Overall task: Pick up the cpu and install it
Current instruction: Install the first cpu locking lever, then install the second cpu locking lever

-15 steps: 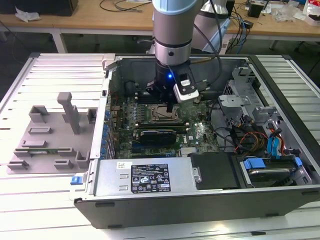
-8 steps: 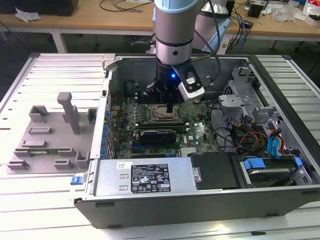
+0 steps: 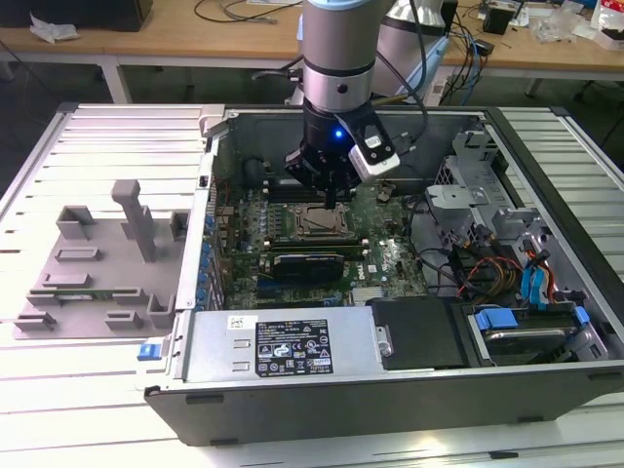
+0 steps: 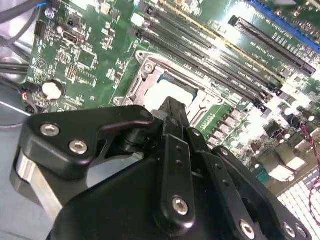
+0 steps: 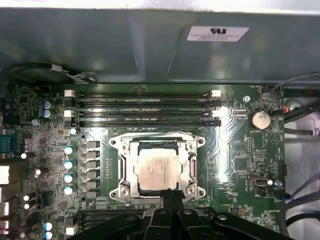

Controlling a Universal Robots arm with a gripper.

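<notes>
First wrist view | one cpu (image 5: 157, 169) seated in socket (image 5: 120, 167)

Arm: one arm (image 3: 336, 49), reaching straight down in the exterior view, silver wrist section above a black one with a blue light.
Wrist: vertical, with a white-and-grey camera block fixed on the side toward the exterior view's right.
Gripper (image 3: 331, 198): black, pointing downward, low under the wrist.
Fingers (image 4: 172, 112): in both wrist views the black linkages converge to a narrow tip, so they look drawn together, though the tips themselves are hard to make out.
</notes>
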